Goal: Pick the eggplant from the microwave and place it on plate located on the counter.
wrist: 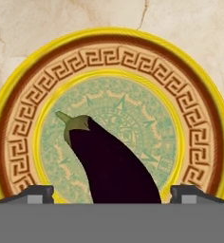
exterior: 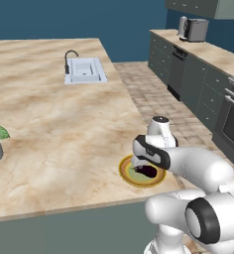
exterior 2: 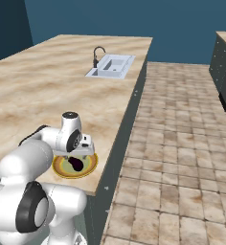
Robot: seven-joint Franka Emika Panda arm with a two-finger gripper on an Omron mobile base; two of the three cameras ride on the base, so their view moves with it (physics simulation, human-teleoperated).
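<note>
In the hand view, jaws apart astride the eggplant (wrist: 116, 166), the plate's (wrist: 19, 142) key-pattern rim plain.

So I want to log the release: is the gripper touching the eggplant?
Apart. In the hand view the gripper has its tips spread wide, with plate showing between each tip and the eggplant.

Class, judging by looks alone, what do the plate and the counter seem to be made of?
Plate: probably glazed ceramic, given its glossy yellow rim and printed key-pattern band. Counter: looks like polished stone, likely marble, with beige veining and a smooth surface. The rendering leaves both uncertain.
</note>
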